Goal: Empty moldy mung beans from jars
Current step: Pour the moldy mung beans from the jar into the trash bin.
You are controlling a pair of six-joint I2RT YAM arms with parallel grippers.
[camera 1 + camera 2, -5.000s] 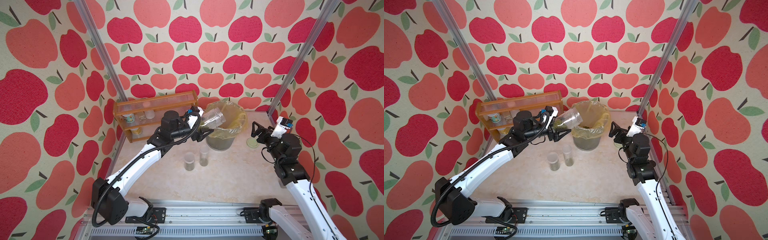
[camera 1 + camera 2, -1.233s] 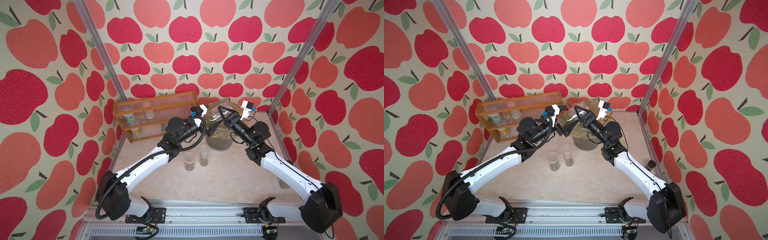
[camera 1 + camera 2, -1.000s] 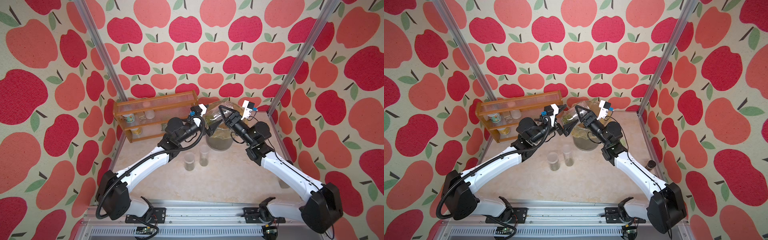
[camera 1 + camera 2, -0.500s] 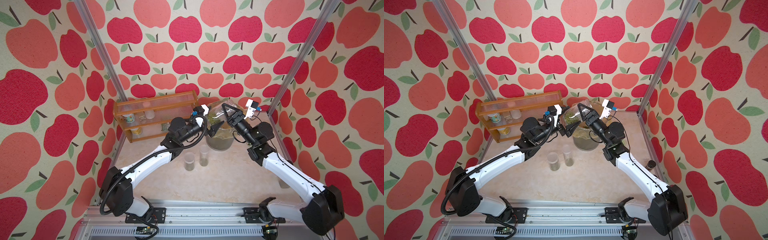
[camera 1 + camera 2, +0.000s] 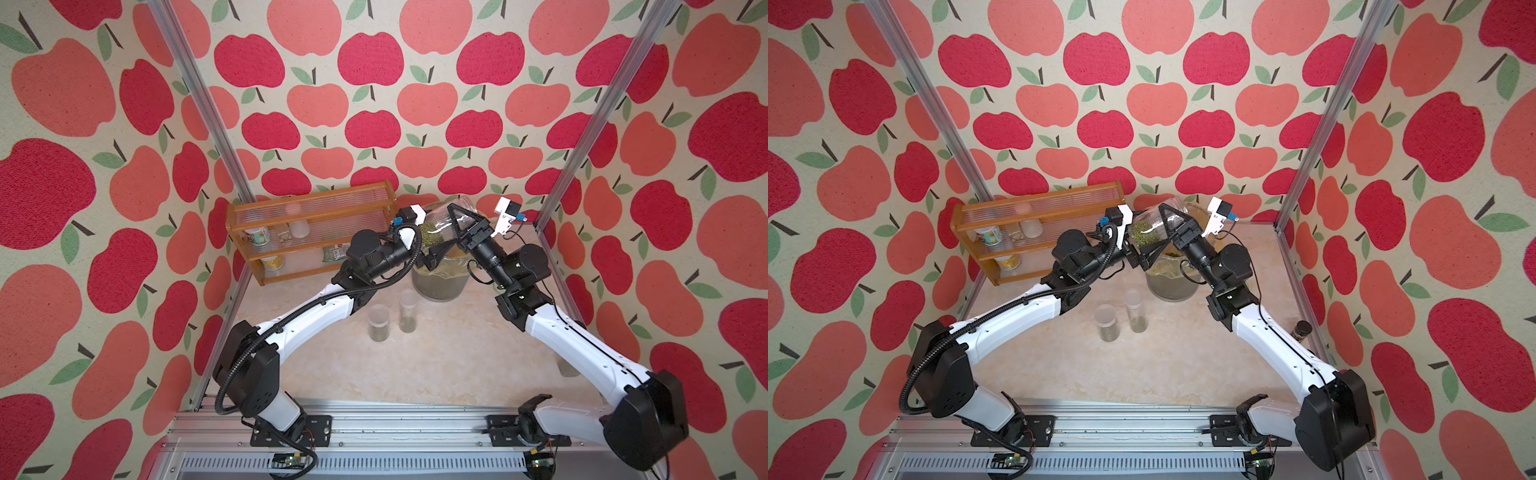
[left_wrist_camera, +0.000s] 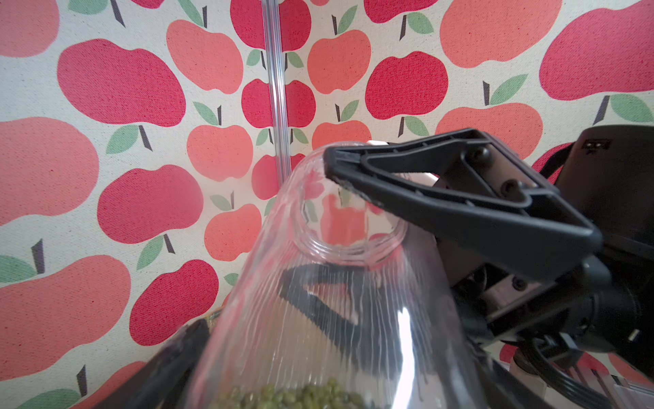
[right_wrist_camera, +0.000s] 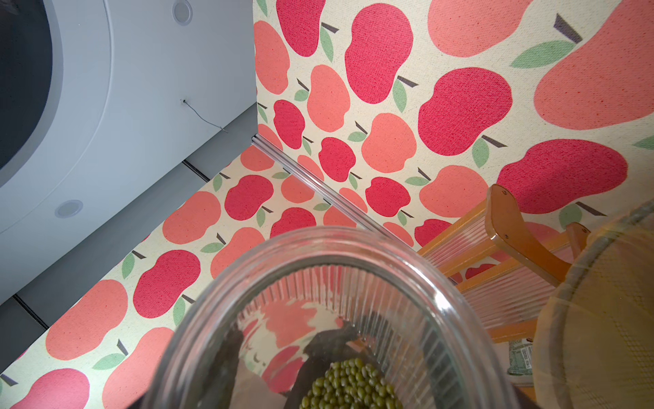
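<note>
Right gripper [image 5: 453, 218] is clamping the wide clear glass jar with ribbed walls [image 5: 440, 224] near its open mouth. In the left wrist view one black finger [image 6: 460, 212] is lying along the outside of the neck, and the second one is showing dimly through the glass on the far side.

The left gripper [image 5: 430, 239] is reaching to the same jar from its base end, with the jaws standing very wide on both sides of the lower body. Whether they are pressing on the glass or only standing beside it, I cannot tell.

The jar is hanging in the air between the two arms, over the rim of the round grey bin lined with a yellow bag [image 5: 440, 286]. It is tilting so that the mouth is pointing up and toward the back wall, while the base is sitting lower.

The dull olive-green mung beans [image 7: 350, 386] are lying in a small heap at the base, and they are showing through the glass in both top views.

On the beige marbled tabletop [image 5: 415, 374], in front of the bin, the short clear cylinder jar [image 5: 379, 324] and the tall slim clear jar [image 5: 408, 311] are standing upright just beside each other. Each is holding a low layer of beans at the bottom, apart from both grippers.

The orange-brown wooden rack with ribbed clear panels [image 5: 311, 194] is standing at the back, to the left of the bin.
</note>
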